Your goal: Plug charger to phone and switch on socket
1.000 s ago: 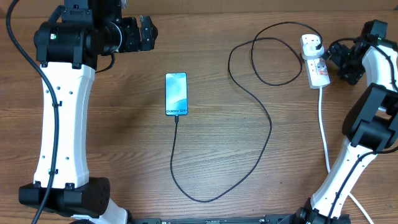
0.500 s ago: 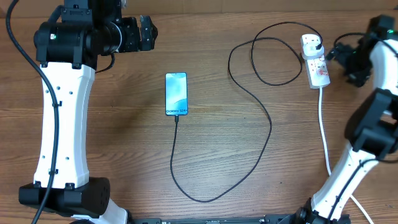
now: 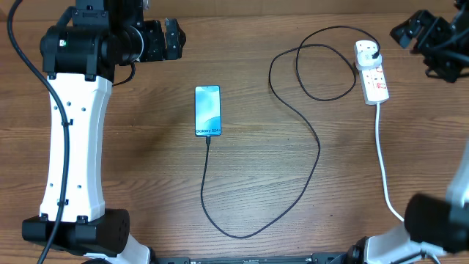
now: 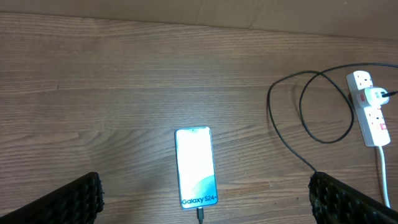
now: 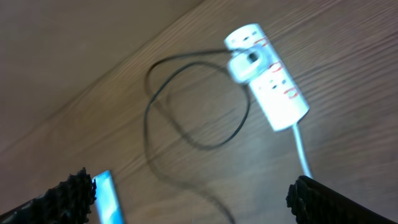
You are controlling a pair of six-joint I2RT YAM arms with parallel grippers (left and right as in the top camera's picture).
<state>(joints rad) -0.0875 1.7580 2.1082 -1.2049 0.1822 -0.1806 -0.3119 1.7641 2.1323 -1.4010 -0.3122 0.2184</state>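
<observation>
White socket (image 3: 374, 79), axis 12-to-6, lies at 7 o'clock from the right gripper (image 3: 407, 31); left gripper (image 3: 173, 38) sits farther; both spread wide; on/off state unclear.

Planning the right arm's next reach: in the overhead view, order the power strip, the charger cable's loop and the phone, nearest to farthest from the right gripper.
Measured from the right gripper, at the top right of the table:
1. power strip, just below and to the left of it.
2. charger cable's loop, left of the strip.
3. phone, mid-table, farthest left.
</observation>
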